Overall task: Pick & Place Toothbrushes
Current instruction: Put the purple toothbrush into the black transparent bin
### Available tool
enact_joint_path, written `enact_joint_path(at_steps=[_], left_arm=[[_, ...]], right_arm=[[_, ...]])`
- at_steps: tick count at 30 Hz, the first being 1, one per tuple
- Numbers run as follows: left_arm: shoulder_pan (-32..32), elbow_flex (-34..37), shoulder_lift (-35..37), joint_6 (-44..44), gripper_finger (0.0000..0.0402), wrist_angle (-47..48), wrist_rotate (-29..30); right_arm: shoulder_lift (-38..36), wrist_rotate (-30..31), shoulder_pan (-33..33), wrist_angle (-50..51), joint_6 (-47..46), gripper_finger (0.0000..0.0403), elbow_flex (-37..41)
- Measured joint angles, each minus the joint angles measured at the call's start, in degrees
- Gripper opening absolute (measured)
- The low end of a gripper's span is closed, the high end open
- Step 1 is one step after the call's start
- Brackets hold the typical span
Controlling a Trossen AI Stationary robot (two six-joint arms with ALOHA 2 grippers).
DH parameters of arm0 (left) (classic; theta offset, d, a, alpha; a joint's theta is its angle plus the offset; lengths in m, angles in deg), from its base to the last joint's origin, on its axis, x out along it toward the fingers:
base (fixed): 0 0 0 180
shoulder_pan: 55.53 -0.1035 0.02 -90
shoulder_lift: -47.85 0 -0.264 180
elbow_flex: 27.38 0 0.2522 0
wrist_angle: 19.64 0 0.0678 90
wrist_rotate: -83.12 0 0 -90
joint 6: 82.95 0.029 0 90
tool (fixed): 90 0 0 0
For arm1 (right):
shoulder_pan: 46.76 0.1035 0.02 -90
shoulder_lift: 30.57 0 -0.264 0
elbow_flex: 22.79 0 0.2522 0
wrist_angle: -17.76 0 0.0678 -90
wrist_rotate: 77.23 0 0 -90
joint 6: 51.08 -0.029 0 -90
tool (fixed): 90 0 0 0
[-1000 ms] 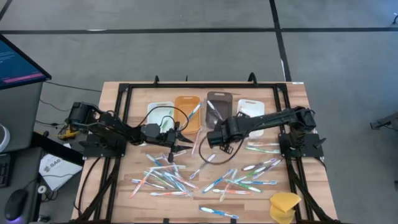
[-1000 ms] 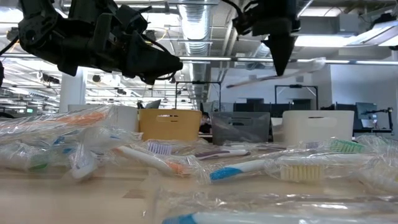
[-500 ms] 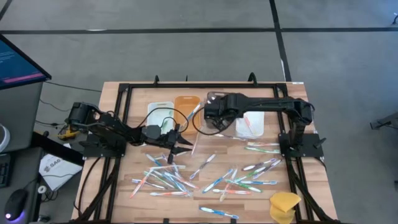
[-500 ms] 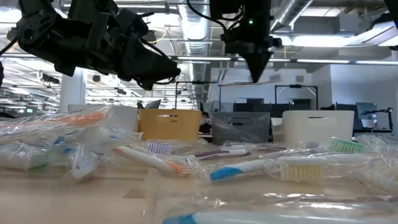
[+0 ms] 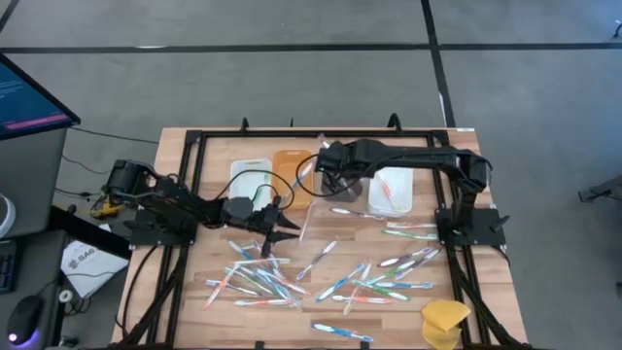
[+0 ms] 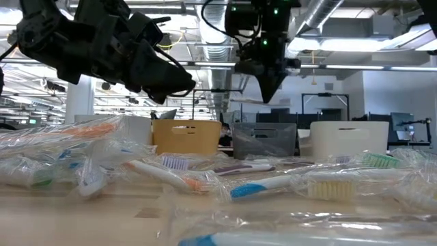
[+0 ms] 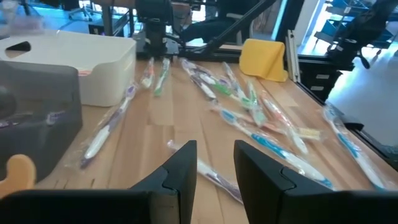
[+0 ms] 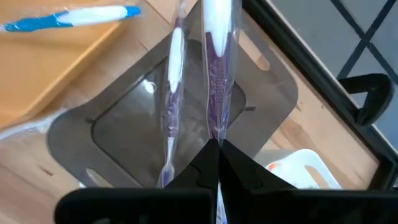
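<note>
My right gripper (image 5: 327, 161) hangs over the grey bin (image 5: 346, 152) at the far side, shut on a wrapped white-and-purple toothbrush (image 8: 214, 68). Another wrapped toothbrush (image 8: 171, 93) lies inside that bin. Many wrapped toothbrushes (image 5: 321, 272) lie scattered flat on the wooden table. My left gripper (image 5: 282, 226) hovers low over the table left of centre, open; in the left wrist view nothing sits between its fingers (image 7: 214, 168). In the low view the right gripper (image 6: 268, 89) is high above the bins. My right gripper pinches the wrapped toothbrush near one end (image 8: 215, 134) between its two shut fingers. The fingers slant down from the table's right side. The rest of the toothbrush sticks out past the fingertips, over the grey bin, clear of the table.
Four bins stand in a row at the far side: white (image 5: 251, 180), orange (image 5: 292, 173) with a blue toothbrush (image 8: 68, 17), grey, and white (image 5: 392, 187). A yellow sponge-like lump (image 5: 444, 321) sits at the near right corner. A black frame (image 5: 194, 146) rims the table.
My right gripper has carried the toothbrush from above the table's middle toward the far edge and a little left, to above the grey bin, turning its wrist on the way. It has stayed shut on the toothbrush.
</note>
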Motion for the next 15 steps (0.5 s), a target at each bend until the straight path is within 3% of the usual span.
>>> enact_joint_path(at_steps=[15], left_arm=[[0.3,0.0,0.0,0.0,0.0102,0.0,0.0]], right_arm=[[0.0,-3.3,-0.8,-10.9,-1.3,0.0000,9.4]])
